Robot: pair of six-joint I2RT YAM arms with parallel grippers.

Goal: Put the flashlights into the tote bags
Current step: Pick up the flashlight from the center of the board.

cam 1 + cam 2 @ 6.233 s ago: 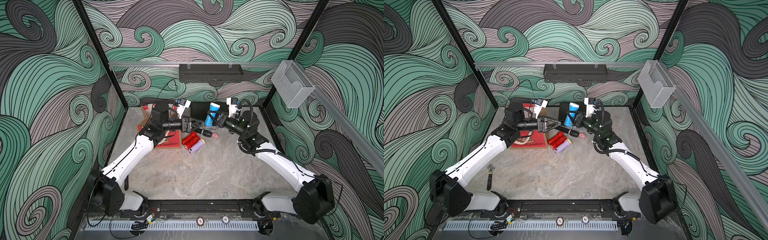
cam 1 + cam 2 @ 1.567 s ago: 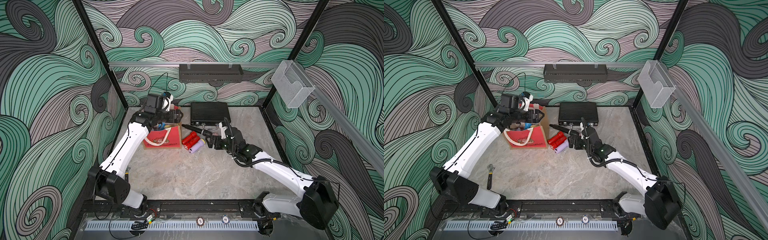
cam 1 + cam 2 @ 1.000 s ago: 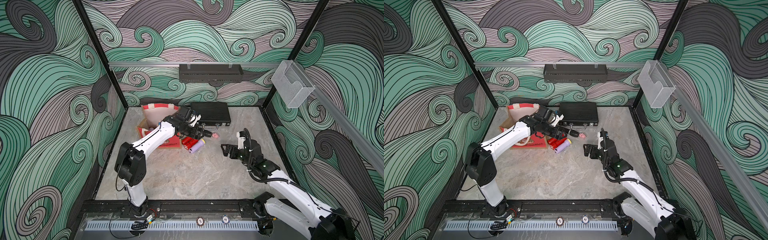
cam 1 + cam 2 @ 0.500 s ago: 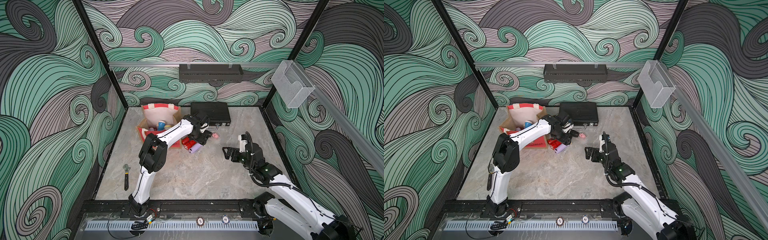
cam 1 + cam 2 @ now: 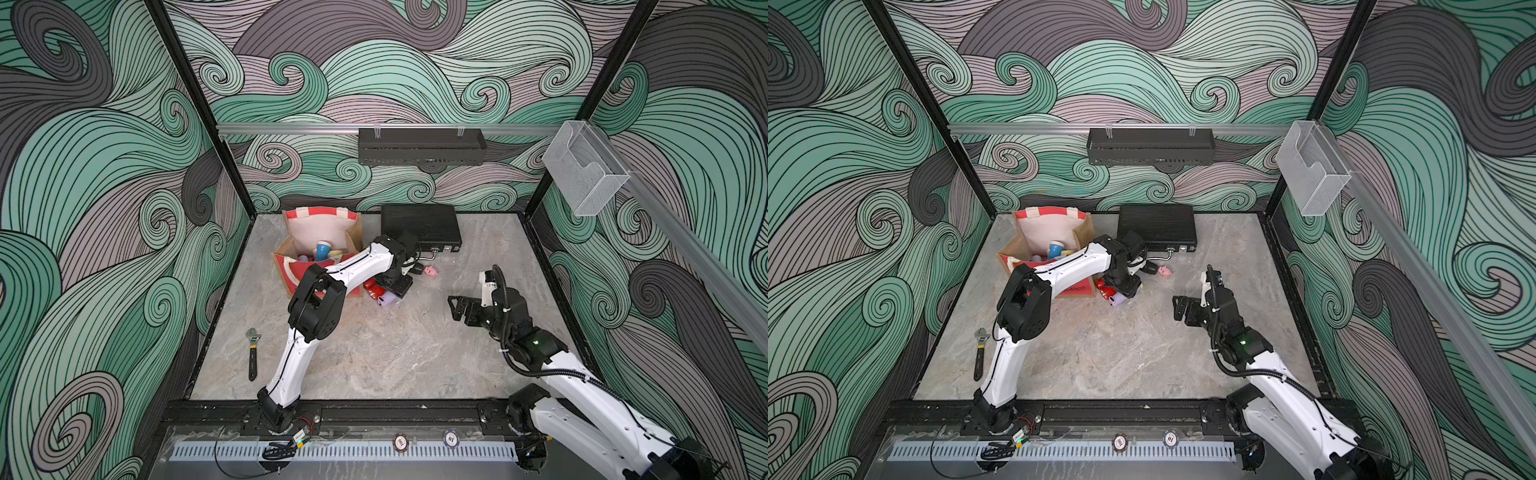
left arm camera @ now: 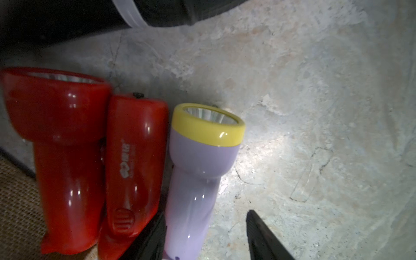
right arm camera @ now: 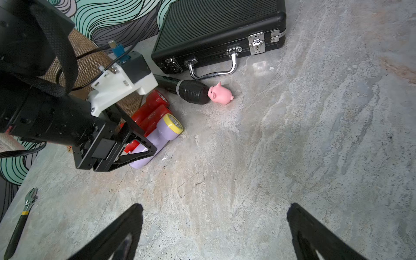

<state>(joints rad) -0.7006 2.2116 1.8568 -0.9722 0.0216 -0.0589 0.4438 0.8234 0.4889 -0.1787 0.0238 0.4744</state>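
Three flashlights lie side by side on the floor beside the tote bag (image 5: 318,230): two red ones (image 6: 60,157) (image 6: 132,168) and a lilac one with a yellow head (image 6: 198,171) (image 7: 157,137). My left gripper (image 6: 205,217) (image 5: 395,289) is open and straddles the lilac flashlight's handle. One finger is wedged between it and a red one; the other stands clear of it. A blue flashlight (image 5: 321,251) and others lie inside the bag. My right gripper (image 7: 215,205) (image 5: 457,305) hangs open over bare floor, holding nothing.
A flat black case (image 5: 419,224) stands at the back. A black microphone-like stick (image 7: 189,91) and a pink pig (image 7: 220,94) lie just in front of it, near the flashlights. A wrench (image 5: 252,353) lies at the front left.
My left arm has come down on the flashlights on the floor. The right arm has drawn back a little toward the front right.
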